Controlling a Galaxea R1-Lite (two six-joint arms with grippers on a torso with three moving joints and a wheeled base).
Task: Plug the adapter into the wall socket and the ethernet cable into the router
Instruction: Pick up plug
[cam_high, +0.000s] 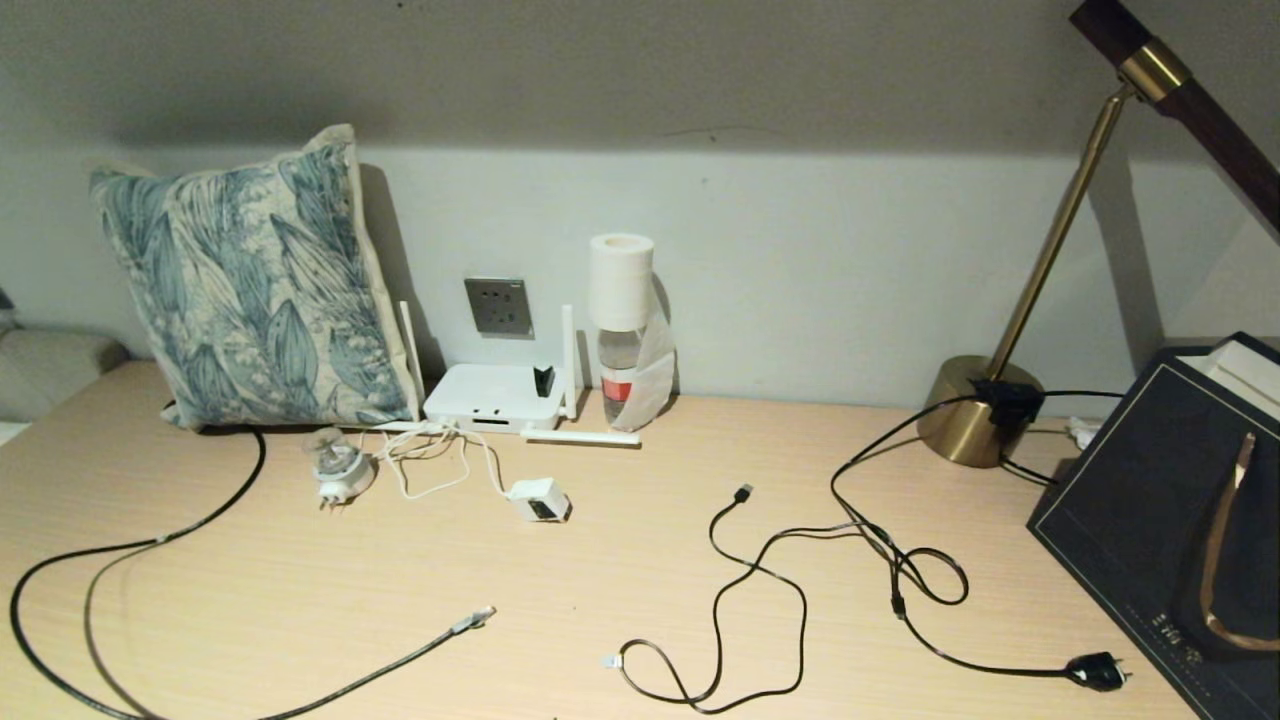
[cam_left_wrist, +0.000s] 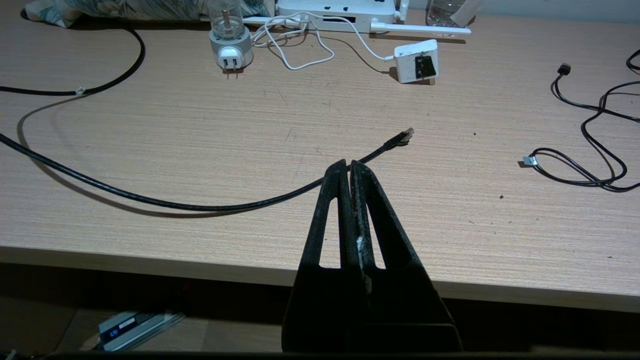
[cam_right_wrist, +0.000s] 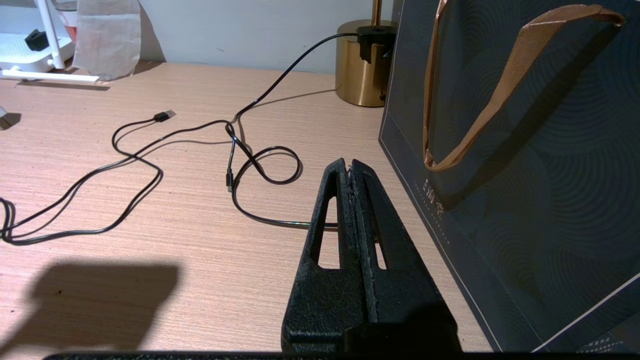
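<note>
On the desk (cam_high: 640, 560) the adapter (cam_high: 540, 499) and ethernet cable (cam_high: 470, 621) lie unplugged, socket (cam_high: 498, 306) and router (cam_high: 492, 397) waiting, both grippers' jaws clenched empty.

Open worktop (cam_high: 620, 560) lies before the wall socket (cam_high: 498, 306), but the router (cam_high: 495, 398) sits just below it, pillow (cam_high: 250, 290) and paper-capped bottle (cam_high: 622, 330) flanking.

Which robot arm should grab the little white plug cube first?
Probably the left. The left gripper, shut, faces the adapter; the right gripper, also shut, hangs by the dark bag.
</note>
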